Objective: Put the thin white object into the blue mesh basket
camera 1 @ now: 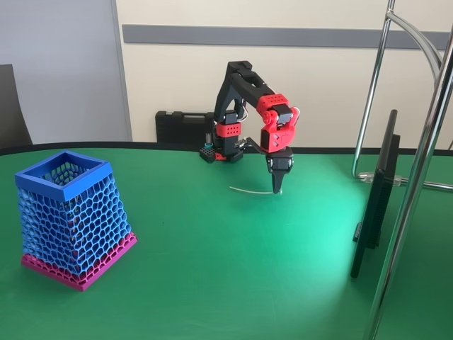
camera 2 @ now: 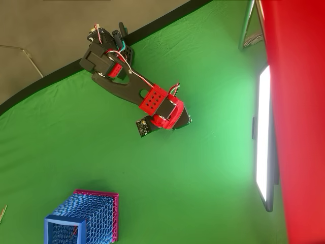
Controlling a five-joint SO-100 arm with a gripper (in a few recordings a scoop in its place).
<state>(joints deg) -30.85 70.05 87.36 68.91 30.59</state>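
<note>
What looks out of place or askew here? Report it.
Nothing stands out. The blue mesh basket stands upright on the green table. The thin white object lies flat, with the end effector lowered at its right end in the fixed view.

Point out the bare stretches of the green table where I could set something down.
Widest free patch: the green table between the blue mesh basket and the upright screen. Also bare: between basket and arm base. Crowded: beneath the gripper, where its fingers meet the thin white object, and near the chrome stand.
</note>
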